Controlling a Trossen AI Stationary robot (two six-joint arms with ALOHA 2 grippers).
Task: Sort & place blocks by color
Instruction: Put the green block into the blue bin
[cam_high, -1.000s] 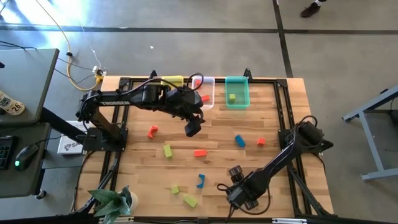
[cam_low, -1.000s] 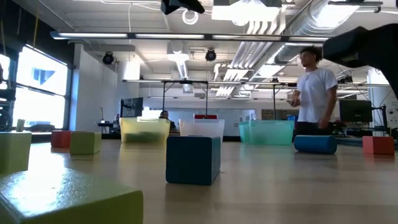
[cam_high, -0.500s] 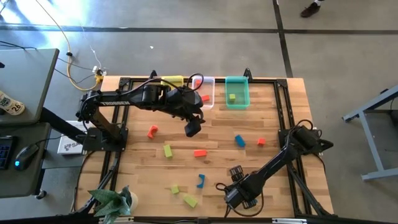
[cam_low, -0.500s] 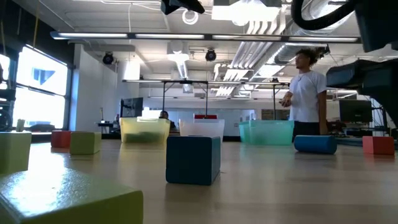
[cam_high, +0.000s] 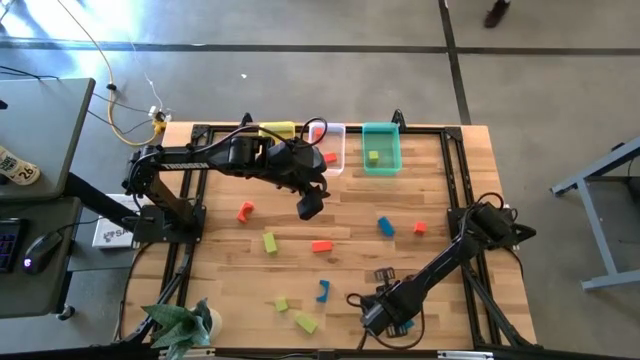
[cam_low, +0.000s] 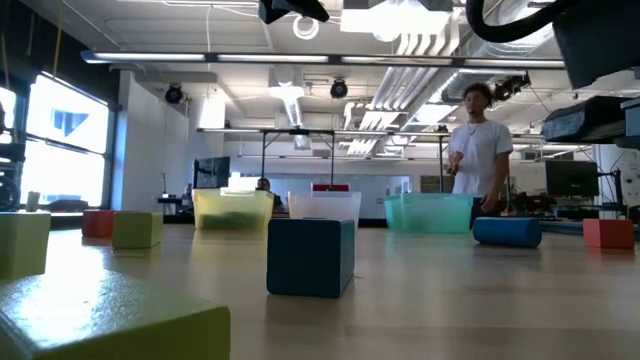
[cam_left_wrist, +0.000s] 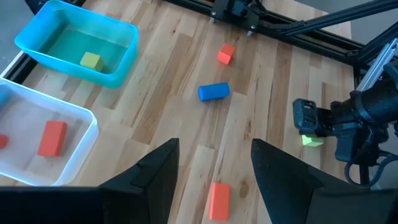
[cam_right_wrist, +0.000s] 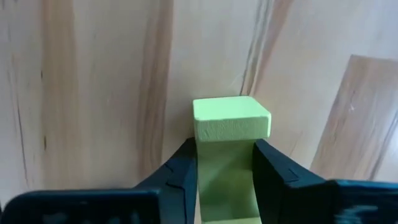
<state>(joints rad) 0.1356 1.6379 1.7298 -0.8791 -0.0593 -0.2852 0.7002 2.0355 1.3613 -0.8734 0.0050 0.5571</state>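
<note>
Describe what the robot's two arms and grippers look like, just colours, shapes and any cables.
Both arms are black, built of slim tube links joined by chunky joint housings. The left gripper has two broad, flat, matte-black fingers. The right gripper has similar dark fingers with rounded inner edges. A thin black cable loops beside the right arm near its wrist.

We are in an open-plan lab or workshop: exposed ceiling ducts (cam_low: 520, 40), strip lights, distant workstations with monitors (cam_low: 572, 178), a polished concrete floor (cam_high: 300, 75), and a framed wooden robot table (cam_high: 350, 235).
</note>
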